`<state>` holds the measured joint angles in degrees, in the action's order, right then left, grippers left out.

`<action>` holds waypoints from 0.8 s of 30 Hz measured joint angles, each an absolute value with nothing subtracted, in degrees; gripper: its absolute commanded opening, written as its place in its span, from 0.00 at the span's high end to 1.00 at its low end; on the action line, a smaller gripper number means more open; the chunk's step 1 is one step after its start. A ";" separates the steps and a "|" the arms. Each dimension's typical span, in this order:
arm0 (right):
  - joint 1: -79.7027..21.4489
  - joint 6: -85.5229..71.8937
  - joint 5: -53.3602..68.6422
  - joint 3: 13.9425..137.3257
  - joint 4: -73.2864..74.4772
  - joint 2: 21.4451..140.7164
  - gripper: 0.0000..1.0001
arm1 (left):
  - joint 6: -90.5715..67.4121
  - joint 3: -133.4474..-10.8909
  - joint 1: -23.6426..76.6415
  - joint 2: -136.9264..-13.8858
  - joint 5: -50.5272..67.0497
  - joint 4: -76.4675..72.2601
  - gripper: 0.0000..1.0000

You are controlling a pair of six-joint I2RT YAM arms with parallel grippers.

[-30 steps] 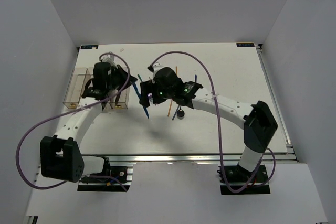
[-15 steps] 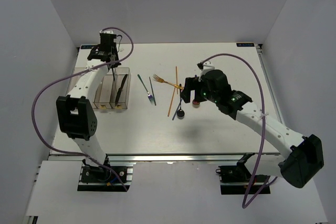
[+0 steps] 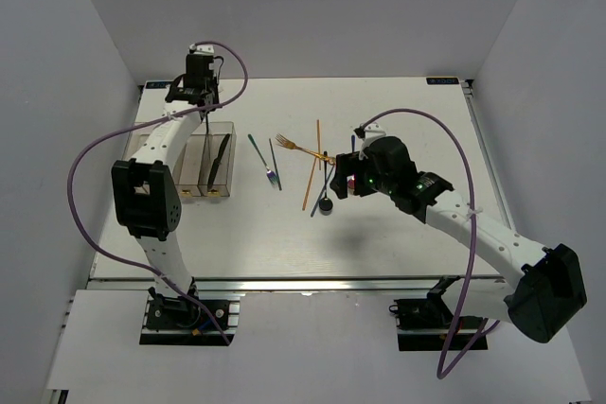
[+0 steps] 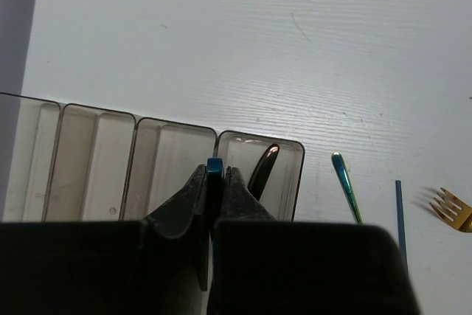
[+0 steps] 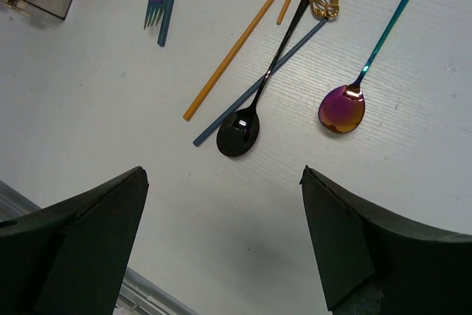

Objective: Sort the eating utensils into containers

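My left gripper point(image 4: 214, 179) is pinched tight on a slim blue utensil point(image 4: 214, 165). Only its end shows between the pads. It sits over the wall between the third and fourth compartments of the bins point(image 4: 135, 160); I cannot tell if it touches. The bins' rightmost compartment holds a black knife point(image 4: 262, 171). Just right of the bins lie a teal utensil point(image 4: 345, 186), a blue stick point(image 4: 398, 212) and a gold fork point(image 4: 451, 208). Well right of the bins, my right gripper point(image 5: 221, 175) is spread wide with nothing in it. A black spoon point(image 5: 237, 132) lies below the gap, and a purple-bowled spoon point(image 5: 341, 108) lies farther right.
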<state>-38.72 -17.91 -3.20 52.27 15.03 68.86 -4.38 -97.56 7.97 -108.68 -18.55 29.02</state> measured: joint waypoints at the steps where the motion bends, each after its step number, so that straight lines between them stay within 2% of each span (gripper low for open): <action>1: -38.68 -17.76 -3.20 52.25 14.96 68.86 0.11 | -4.34 -96.82 7.97 -108.68 -17.93 28.21 1.00; 10: -38.68 -17.37 -2.94 50.54 14.35 67.83 0.11 | -4.27 -88.51 7.97 -108.68 -13.56 20.84 1.00; 14: -38.63 -17.34 -2.87 50.41 14.33 67.31 0.11 | -4.25 -87.24 7.97 -108.68 -12.51 19.94 0.95; 15: -38.63 -17.34 -2.85 50.41 14.31 67.22 0.11 | -4.23 -87.05 7.97 -108.68 -12.45 19.70 0.91; 16: -38.63 -17.34 -2.83 50.39 14.28 67.20 0.11 | -4.21 -86.96 7.97 -108.68 -12.36 19.66 0.78; 19: -38.63 -17.34 -2.83 50.35 13.82 67.20 0.11 | -3.75 -86.56 7.97 -108.68 -11.94 19.66 0.57; 24: -38.63 -17.32 -2.83 50.33 13.04 67.35 0.11 | -3.55 -85.65 7.97 -107.87 -11.84 19.75 0.46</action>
